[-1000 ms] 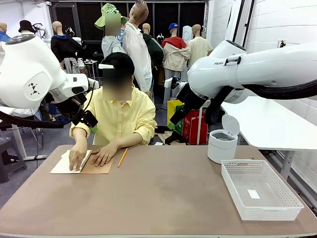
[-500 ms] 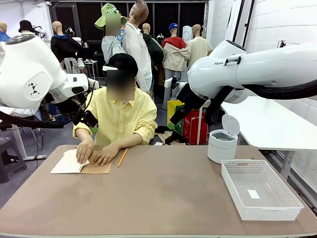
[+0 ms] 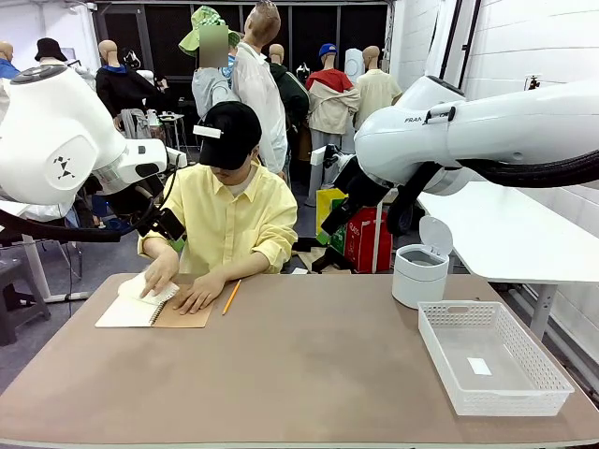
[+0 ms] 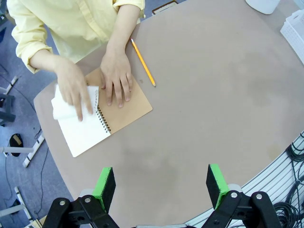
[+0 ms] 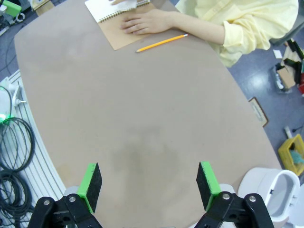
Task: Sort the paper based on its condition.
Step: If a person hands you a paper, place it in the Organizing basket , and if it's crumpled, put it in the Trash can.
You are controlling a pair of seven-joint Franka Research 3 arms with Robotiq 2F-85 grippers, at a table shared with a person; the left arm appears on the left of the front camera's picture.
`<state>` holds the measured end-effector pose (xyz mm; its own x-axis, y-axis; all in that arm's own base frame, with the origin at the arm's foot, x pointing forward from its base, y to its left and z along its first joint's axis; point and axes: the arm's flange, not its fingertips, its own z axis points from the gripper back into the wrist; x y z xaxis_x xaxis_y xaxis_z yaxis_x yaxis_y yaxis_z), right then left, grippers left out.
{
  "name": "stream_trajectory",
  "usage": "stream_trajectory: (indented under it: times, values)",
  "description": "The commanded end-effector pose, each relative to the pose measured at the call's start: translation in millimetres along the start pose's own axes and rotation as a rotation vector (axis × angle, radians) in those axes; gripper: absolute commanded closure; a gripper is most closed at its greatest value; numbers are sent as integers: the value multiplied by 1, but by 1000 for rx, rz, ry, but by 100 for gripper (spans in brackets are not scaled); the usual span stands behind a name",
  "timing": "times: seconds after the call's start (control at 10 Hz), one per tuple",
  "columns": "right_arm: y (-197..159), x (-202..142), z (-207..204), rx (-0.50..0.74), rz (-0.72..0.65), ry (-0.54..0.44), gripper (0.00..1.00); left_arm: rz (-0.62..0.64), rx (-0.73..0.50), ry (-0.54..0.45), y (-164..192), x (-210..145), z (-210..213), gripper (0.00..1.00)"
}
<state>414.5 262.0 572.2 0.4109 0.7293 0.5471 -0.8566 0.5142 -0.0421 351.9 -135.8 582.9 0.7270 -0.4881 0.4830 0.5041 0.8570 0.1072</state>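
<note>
In the front view, the person's hand [image 3: 161, 274] is still on a loose sheet of paper [image 3: 138, 286] lying on the notebook [image 3: 182, 316] at the table's far left, so sorting can soon begin. The left wrist view shows the left gripper [image 4: 160, 184] with its fingers apart and empty. In the right wrist view, the right gripper [image 5: 149, 184] is likewise spread wide and holding nothing.

Bright, even indoor light; soft shadows; sharp focus; wrist views bend at edges.

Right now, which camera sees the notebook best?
The left wrist view. It looks straight down on the notebook, so the brown cover, spiral and white page all show, partly under the person's hands. The right wrist view cuts it off at the top edge. The front view sees it far off and very flat.
</note>
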Motion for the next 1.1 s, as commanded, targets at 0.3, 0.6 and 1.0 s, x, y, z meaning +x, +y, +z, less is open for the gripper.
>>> stream_trajectory:
  times: [0.3, 0.6, 1.0]
  values:
    - [0, 0, -1, -2, -1, 3, 0, 0, -2, -6, 1, 0, 0, 0]
    - [0, 0, -1, -2, -1, 3, 0, 0, -2, -6, 1, 0, 0, 0]
    - [0, 0, -1, -2, -1, 3, 0, 0, -2, -6, 1, 0, 0, 0]
